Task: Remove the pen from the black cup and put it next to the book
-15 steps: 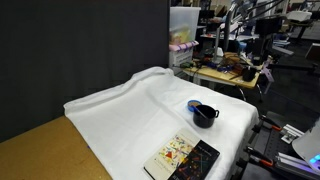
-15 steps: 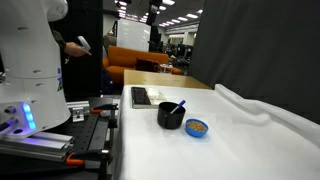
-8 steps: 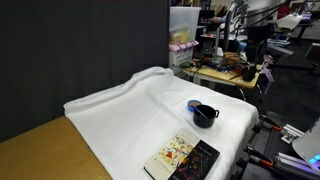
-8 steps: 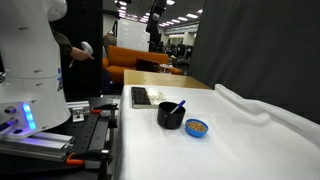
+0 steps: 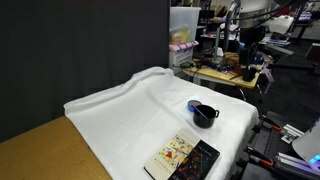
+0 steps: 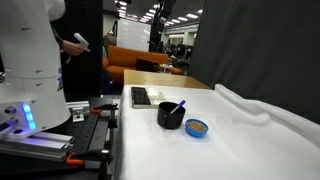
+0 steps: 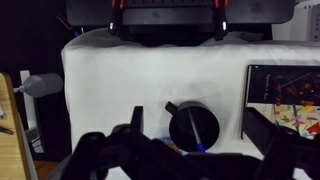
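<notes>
The black cup (image 7: pixel 192 127) stands on the white cloth with its handle to the upper left. The blue pen (image 7: pixel 197 138) leans inside it. The cup also shows in both exterior views (image 5: pixel 205 114) (image 6: pixel 170 114), with the pen's (image 6: pixel 180 105) tip sticking up above the rim. The book (image 5: pixel 182 157) lies flat near the table's edge, with a cream cover and a black panel. It also shows in the wrist view (image 7: pixel 290 95) and the exterior view (image 6: pixel 148 96). My gripper (image 7: pixel 197 120) is open, high above the cup, with the dark fingers (image 7: pixel 133 122) on either side of it.
A small blue dish (image 6: pixel 197 127) with something orange in it sits beside the cup, and also shows in the exterior view (image 5: pixel 193 105). The white cloth (image 5: pixel 140 110) is rumpled along its far edge. The robot base (image 6: pixel 30 60) stands beside the table.
Cup, pen, book and dish have not moved. My arm and gripper have shifted a little.
</notes>
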Motion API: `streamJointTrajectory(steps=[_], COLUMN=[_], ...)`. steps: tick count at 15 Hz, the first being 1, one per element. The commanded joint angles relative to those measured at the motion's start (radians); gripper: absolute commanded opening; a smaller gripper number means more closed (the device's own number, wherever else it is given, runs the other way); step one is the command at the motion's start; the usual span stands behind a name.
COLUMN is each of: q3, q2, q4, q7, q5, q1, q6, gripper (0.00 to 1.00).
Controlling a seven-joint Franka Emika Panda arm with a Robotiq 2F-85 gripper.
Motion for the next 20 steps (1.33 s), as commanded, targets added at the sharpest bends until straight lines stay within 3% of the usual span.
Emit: streamJointTrajectory(steps=[1,15,20], q3=[-0.011,-0.007,0.019], q2=[0.002,0.006,0.073], q4=[0.001,0.001,0.034], q7=[0.005,0.005,0.017], q5=[-0.005,-0.016,-0.068], q1=[0.012,0.012,0.015], q6=[-0.002,-0.005,0.009], gripper=[1.00,1.00,1.00])
